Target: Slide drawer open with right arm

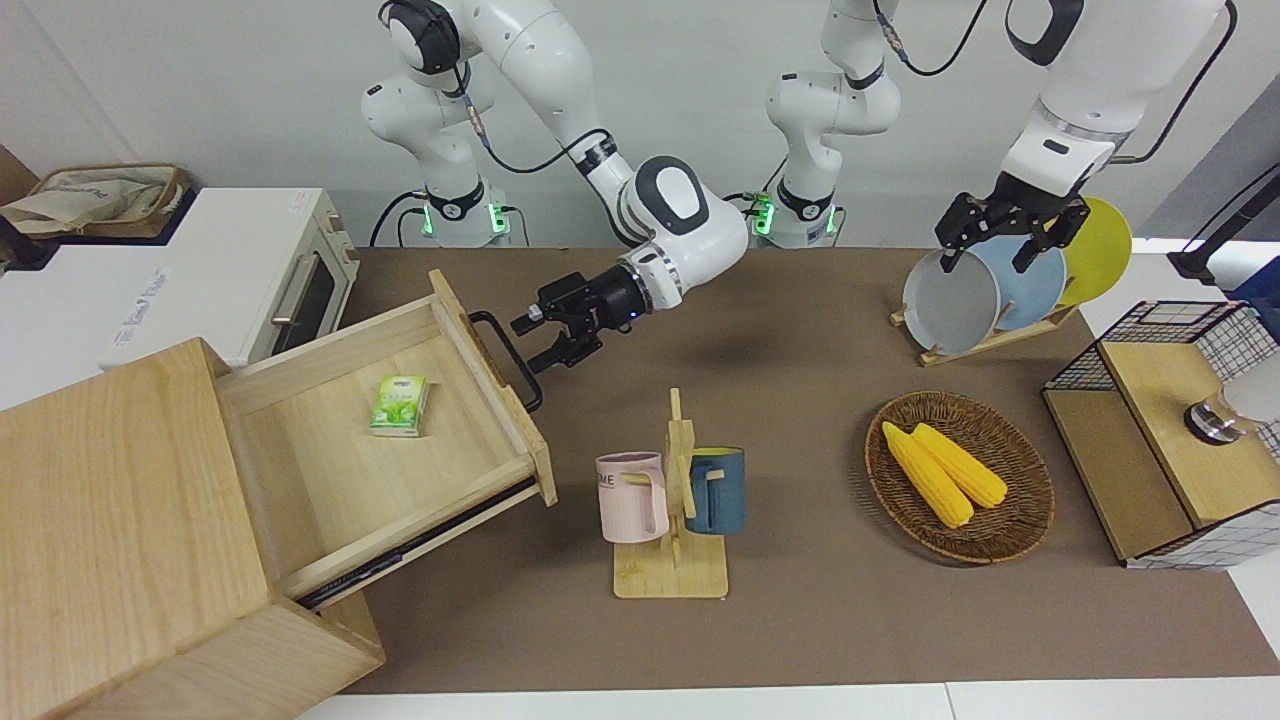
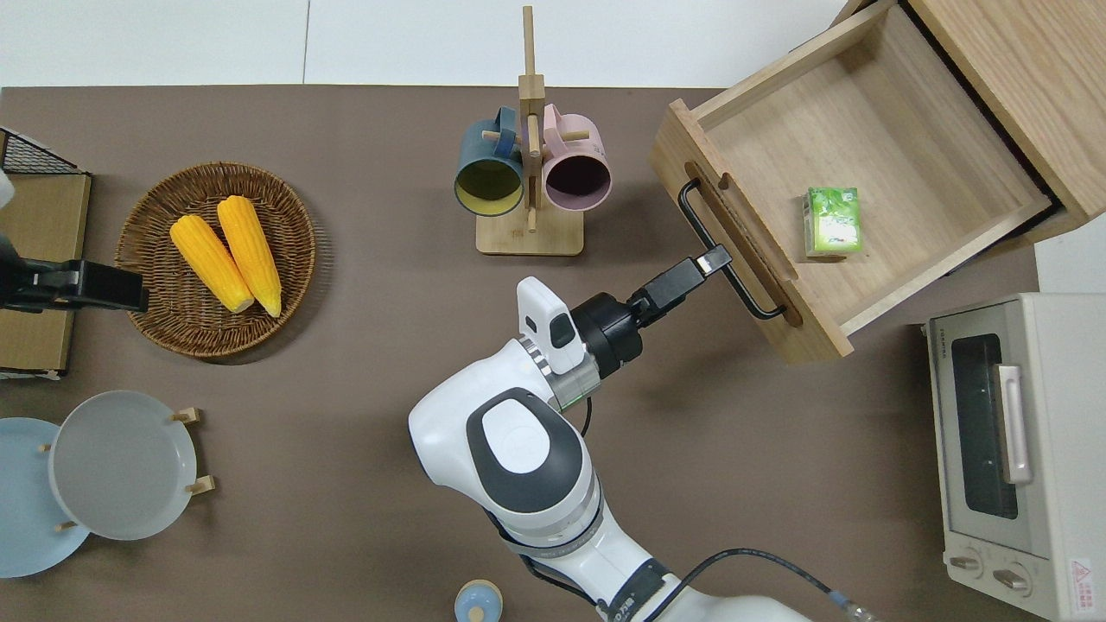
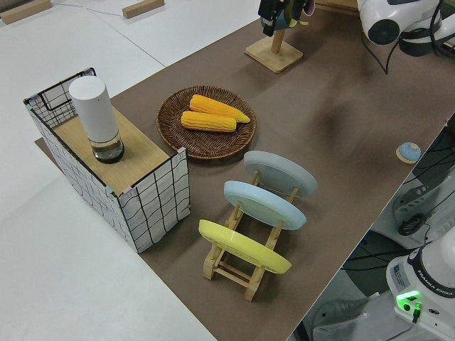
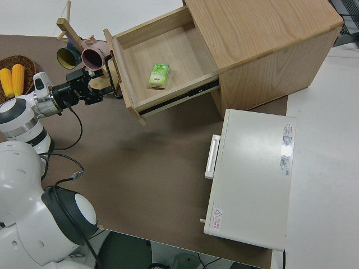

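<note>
Drawer (image 1: 400, 440) pulled well out of the light-wood cabinet (image 1: 120, 520) at the right arm's end of the table (image 1: 800, 620). Wide, shallow, pale wood throughout, with plain board walls and a bare floor. Black runner visible under one side wall. Front panel thick, tilted askew to the table edge, carrying a black metal bar handle (image 2: 730, 250) bent in at both ends. One small green carton (image 2: 832, 222) lying flat on the drawer floor, closer to the front panel than to the cabinet.

Right gripper (image 2: 715, 258) level with the handle, roughly at mid-bar, fingers parted in the front view and holding nothing; fingertips right at the bar, contact not certain. Blue light at the wrist. Left arm parked, its gripper (image 1: 1000, 238) with fingers spread apart.

White toaster oven (image 2: 1020, 449) just beside the cabinet, nearer to the robots. Wooden mug tree (image 1: 672, 500) beside the drawer front, toward the left arm's end, bearing a pink mug (image 1: 632, 497) and a dark blue mug (image 1: 716, 489).
</note>
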Robot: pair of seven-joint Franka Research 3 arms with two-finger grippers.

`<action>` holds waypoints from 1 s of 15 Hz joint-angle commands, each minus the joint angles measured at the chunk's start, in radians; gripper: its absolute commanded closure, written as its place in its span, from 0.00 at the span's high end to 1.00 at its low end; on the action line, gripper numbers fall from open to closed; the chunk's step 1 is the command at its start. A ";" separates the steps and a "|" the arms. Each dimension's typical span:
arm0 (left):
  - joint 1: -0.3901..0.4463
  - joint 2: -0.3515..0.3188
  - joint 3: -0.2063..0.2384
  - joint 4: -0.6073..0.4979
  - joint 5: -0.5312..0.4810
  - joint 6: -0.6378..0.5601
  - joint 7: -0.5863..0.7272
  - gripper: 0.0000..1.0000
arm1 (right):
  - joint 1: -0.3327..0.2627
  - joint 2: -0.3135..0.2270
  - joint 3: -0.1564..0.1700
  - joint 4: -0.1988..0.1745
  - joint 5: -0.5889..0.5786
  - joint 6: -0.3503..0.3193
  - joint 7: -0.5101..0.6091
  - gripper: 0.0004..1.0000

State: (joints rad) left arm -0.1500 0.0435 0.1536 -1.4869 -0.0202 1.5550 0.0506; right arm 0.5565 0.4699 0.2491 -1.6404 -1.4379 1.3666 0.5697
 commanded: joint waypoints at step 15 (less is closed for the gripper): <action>-0.017 0.013 0.017 0.020 0.011 0.000 0.008 1.00 | -0.058 -0.180 0.001 0.192 0.571 0.103 -0.128 0.98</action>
State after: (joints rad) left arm -0.1500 0.0435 0.1536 -1.4869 -0.0202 1.5550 0.0506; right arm 0.5465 0.3500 0.2442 -1.4602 -0.9757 1.4400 0.4979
